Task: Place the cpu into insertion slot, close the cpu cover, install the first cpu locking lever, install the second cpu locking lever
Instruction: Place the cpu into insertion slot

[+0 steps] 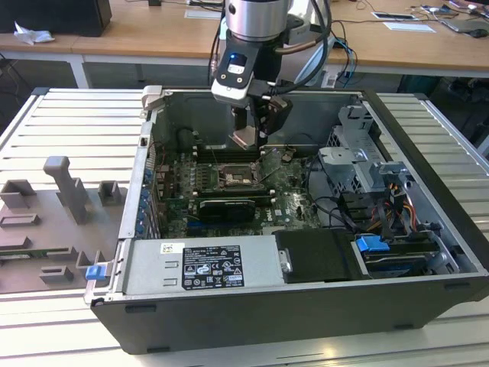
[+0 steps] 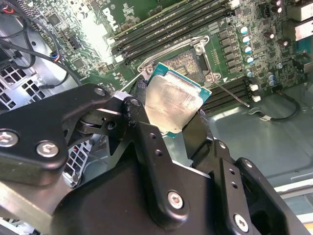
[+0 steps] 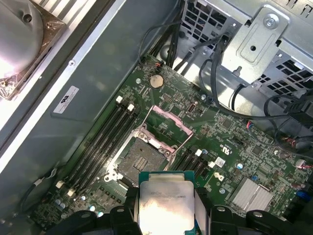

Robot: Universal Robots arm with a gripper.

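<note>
My gripper [image 1: 256,128] hangs inside the open computer case, shut on the cpu [image 1: 244,138], a flat square chip with a pale metal top. It is held a little above the green board. The cpu [image 3: 165,208] sits between the black fingers [image 3: 121,218] in both wrist views, with the gripper [image 2: 171,120] clamping two opposite edges of the cpu [image 2: 172,100]. Below it the insertion slot [image 3: 138,159] lies open and empty, the same insertion slot [image 2: 190,59] partly hidden by the chip. The cpu cover [image 3: 168,123] is swung up beside the socket. A thin lever [image 2: 230,94] sticks out next to it.
Long black memory slots [image 3: 100,142] run on both sides of the socket. A metal drive cage [image 1: 359,164] with cables stands at the exterior view's right, and a power supply [image 1: 202,266] fills the case front. A grey fixture plate [image 1: 53,222] lies outside the case at the exterior view's left.
</note>
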